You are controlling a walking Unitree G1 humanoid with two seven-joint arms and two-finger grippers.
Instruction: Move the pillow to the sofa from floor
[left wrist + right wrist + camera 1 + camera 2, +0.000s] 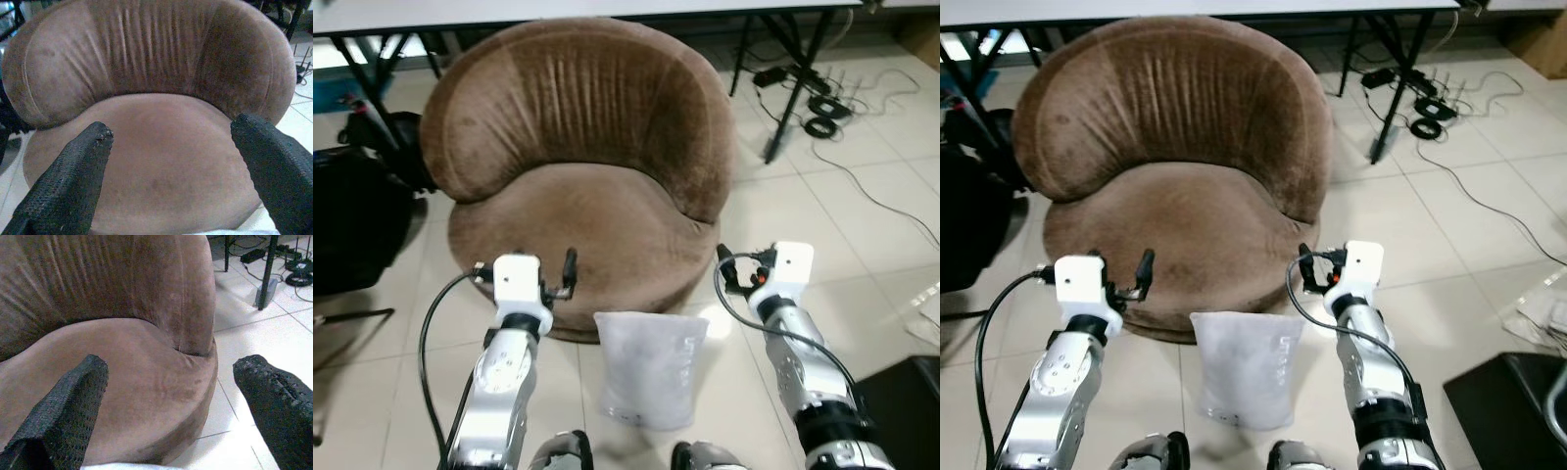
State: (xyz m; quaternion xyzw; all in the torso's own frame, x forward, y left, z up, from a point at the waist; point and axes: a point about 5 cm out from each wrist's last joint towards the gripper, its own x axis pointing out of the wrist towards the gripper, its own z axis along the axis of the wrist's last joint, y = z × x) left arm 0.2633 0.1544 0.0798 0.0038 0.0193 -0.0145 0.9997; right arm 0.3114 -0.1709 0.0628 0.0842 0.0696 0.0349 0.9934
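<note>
A white pillow (651, 367) in a clear wrapper lies on the tiled floor, its top edge against the base of a round brown sofa chair (578, 211). My left gripper (525, 266) hovers above the floor to the pillow's left, in front of the seat's front edge. My right gripper (749, 264) is at about the same height on the pillow's right. In the wrist views, the left gripper (171, 127) and the right gripper (172, 362) are open, holding nothing, and face the seat. The seat itself has nothing on it.
A black bag (352, 215) sits on the floor left of the chair. Table legs (793, 78) and loose cables (827, 108) are at the back right. A black box (906, 397) stands at the front right.
</note>
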